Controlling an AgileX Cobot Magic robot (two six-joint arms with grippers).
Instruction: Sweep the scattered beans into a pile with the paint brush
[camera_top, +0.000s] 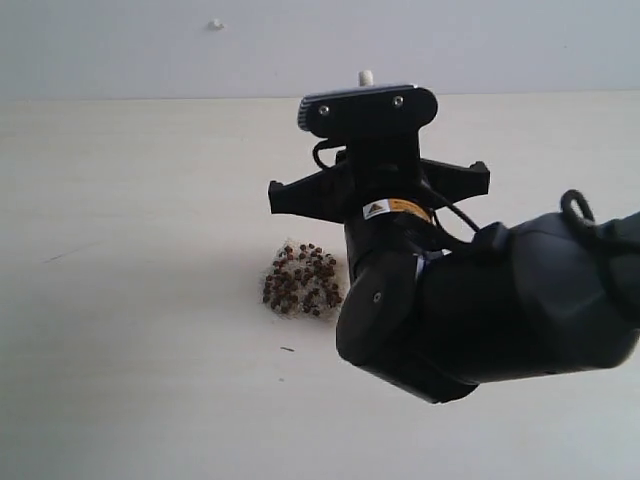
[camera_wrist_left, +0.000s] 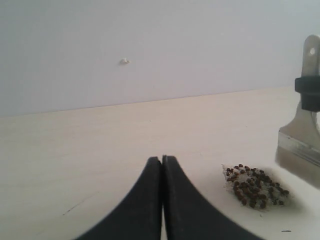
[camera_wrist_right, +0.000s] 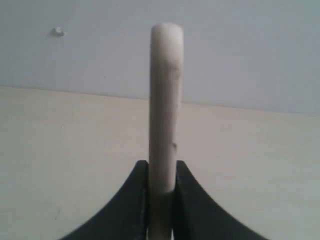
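The beans (camera_top: 302, 280) lie in one tight reddish-brown pile mixed with pale crumbs on the light tabletop, also visible in the left wrist view (camera_wrist_left: 256, 186). My right gripper (camera_wrist_right: 162, 167) is shut on the pale wooden handle of the paint brush (camera_wrist_right: 166, 100), which stands upright between its jaws. In the left wrist view the paint brush (camera_wrist_left: 299, 145) shows its grey metal band just right of the pile, its bristles partly out of frame. Only the handle tip (camera_top: 366, 77) pokes out above the right arm in the exterior view. My left gripper (camera_wrist_left: 162, 159) is shut and empty, left of the pile.
The bulky black right arm (camera_top: 480, 310) fills the lower right of the exterior view, beside the pile. A lone white speck (camera_top: 215, 24) sits on the grey wall behind the table. A thin dark mark (camera_top: 287, 349) lies on the tabletop (camera_top: 120, 330) just in front of the pile.
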